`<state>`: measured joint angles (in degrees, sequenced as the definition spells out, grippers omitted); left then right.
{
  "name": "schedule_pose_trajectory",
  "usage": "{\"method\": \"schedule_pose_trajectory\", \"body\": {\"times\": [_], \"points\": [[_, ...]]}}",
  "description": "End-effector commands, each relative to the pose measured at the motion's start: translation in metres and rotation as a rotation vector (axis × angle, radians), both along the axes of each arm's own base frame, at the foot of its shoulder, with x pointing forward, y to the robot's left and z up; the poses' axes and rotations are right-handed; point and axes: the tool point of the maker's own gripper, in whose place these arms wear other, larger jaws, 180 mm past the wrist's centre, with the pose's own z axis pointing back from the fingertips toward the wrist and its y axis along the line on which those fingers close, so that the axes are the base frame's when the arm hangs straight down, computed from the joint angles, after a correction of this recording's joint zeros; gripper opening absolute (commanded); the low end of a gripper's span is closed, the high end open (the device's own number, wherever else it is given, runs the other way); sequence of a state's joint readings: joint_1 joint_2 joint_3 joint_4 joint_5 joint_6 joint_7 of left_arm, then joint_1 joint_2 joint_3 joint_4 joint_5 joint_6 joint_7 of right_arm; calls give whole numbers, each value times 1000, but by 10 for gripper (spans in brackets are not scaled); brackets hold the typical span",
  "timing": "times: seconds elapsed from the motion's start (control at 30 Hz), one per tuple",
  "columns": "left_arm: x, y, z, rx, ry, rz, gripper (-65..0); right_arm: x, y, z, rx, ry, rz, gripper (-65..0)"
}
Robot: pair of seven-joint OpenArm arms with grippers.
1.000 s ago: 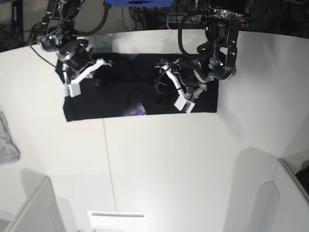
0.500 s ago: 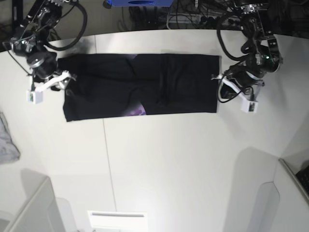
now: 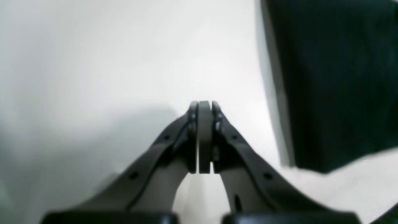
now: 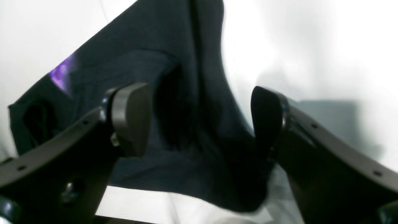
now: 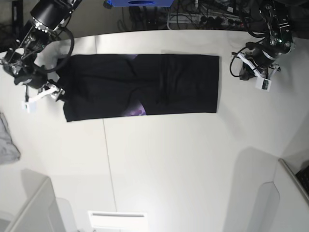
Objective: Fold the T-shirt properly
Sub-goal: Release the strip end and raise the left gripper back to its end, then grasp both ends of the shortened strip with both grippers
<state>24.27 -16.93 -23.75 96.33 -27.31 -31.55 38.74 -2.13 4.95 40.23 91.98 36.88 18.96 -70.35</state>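
Table (image 5: pixel 193 159) is white and carries everything. The T-shirt (image 5: pixel 145 84) lies flat on its far half as a long black band, running side to side, edges fairly straight. Looks like the sleeves and sides are already folded in, so my read is the lengthwise fold is done and the crosswise fold is what's left. A bit of purple print (image 5: pixel 137 111) peeks out at the near edge, so the printed face is mostly tucked inside or face down.

Small grey cloth (image 5: pixel 7 140) sits at the table's edge, well apart from the shirt. Not part of the job.

Right arm is at the shirt's end, base-view left. Right gripper (image 4: pixel 199 124) has its jaws spread wide, nothing between them; in the wrist view the shirt edge and a ridge of bunched fabric lie right below the gap. Judgement: it's placed there to straddle that end for a pinch, hence the wide opening.

Left arm is off the other end of the shirt, near the table's far corner. Left gripper (image 3: pixel 203 137) has its pads pressed together with no cloth in them; wrist view shows bare table below and the shirt's corner (image 3: pixel 311 161) off to one side, not touching. It's still moving, not parked.

Risk: the ridge near the right jaws may get pinched as extra layers and skew the fold.
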Motion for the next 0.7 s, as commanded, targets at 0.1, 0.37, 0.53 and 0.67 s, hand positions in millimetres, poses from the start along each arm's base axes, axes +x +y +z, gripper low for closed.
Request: {"method": "schedule_pose_trajectory", "body": {"times": [0.1, 0.37, 0.53, 0.67], "points": [[3, 3, 0, -11, -27, 4, -650, 8, -8, 0, -30, -38, 86, -194], [9, -14, -6, -33, -20, -30, -650, -8, -1, -19, -4, 8, 120, -197], [9, -27, -9, -48, -13, -63, -650, -20, 22, -28, 15, 25, 239, -198], [9, -25, -8, -47, -15, -57, -650, -21, 30, -31, 36, 31, 248, -198]]}}
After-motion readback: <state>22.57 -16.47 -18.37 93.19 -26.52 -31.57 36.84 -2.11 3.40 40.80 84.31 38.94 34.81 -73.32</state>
